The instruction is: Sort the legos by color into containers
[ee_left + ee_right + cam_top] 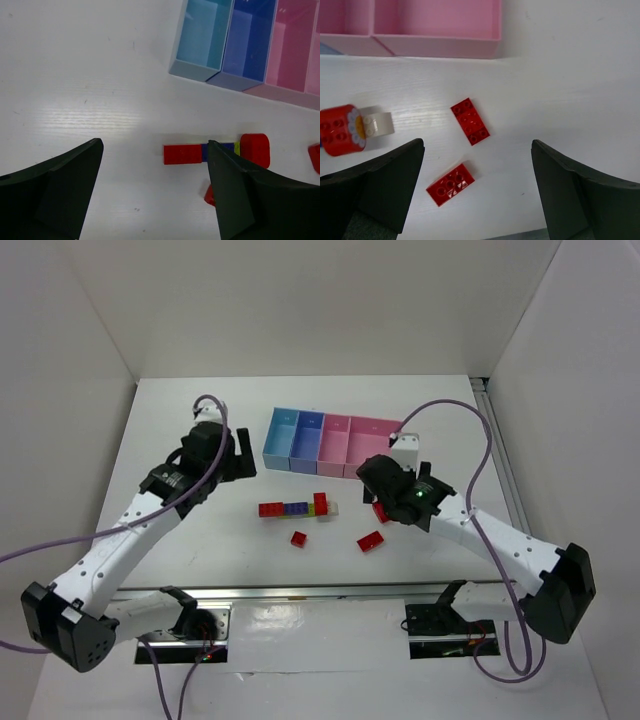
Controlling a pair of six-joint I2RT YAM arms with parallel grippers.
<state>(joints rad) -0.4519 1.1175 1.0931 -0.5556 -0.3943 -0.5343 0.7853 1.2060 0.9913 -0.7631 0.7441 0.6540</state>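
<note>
The four joined bins [330,439] stand at the back middle, light blue, darker blue, pink and a wider pink, all looking empty. A joined row of legos [295,508] lies in front: red, purple-blue, yellow-green, a raised red one and a whitish end. Loose red bricks lie at the front [298,538], to the right [370,541], and one [381,512] by my right gripper. My left gripper [240,455] is open and empty left of the bins; in its wrist view [155,144] the row's red end [182,154] lies just ahead. My right gripper [378,480] is open and empty; in its wrist view [477,145] it hangs over two red bricks [470,121] [450,184].
White walls enclose the table on three sides. A metal rail [330,592] runs along the near edge between the arm bases. Purple cables [470,410] loop above both arms. The wider pink bin's front wall [435,46] is close beyond the right gripper.
</note>
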